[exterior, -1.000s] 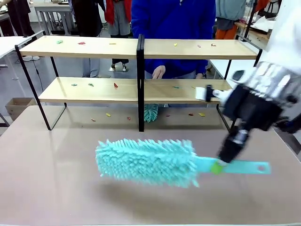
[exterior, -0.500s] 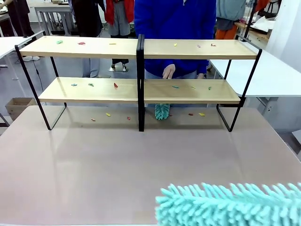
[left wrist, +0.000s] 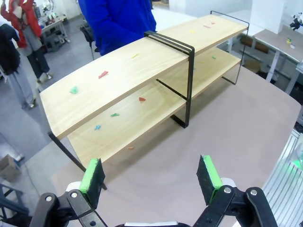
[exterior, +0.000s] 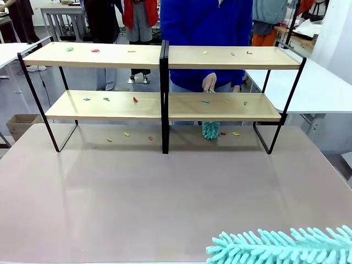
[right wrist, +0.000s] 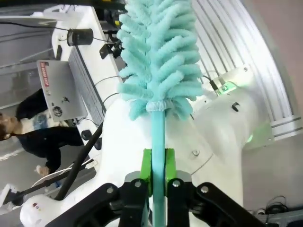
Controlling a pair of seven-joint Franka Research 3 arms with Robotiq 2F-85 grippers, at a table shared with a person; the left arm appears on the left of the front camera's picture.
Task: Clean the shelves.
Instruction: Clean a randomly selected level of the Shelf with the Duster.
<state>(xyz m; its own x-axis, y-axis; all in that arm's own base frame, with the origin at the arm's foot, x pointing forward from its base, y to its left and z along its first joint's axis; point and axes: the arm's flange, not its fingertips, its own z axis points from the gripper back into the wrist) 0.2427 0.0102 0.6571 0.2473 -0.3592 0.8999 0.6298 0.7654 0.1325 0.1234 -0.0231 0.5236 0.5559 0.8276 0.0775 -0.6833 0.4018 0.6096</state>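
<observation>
The shelves stand across the far half of the table, two pale boards in a black frame, with small coloured scraps on both boards and beneath them. Seen from the left wrist, the shelves lie ahead of my open left gripper, which holds nothing. My right gripper is shut on the handle of a fluffy teal duster. The duster head shows at the front view's bottom right edge. A person in blue stands behind the shelves, one hand holding a small teal duster under the lower board.
The brown table stretches bare in front of the shelves. A white table stands at the right and a cardboard box sits on the floor at the left. A laptop lies behind the robot.
My right arm has pulled back out of the front view, taking the teal duster from mid-table to the bottom right edge. The person's hand and small duster have slid right behind the lower shelf.
</observation>
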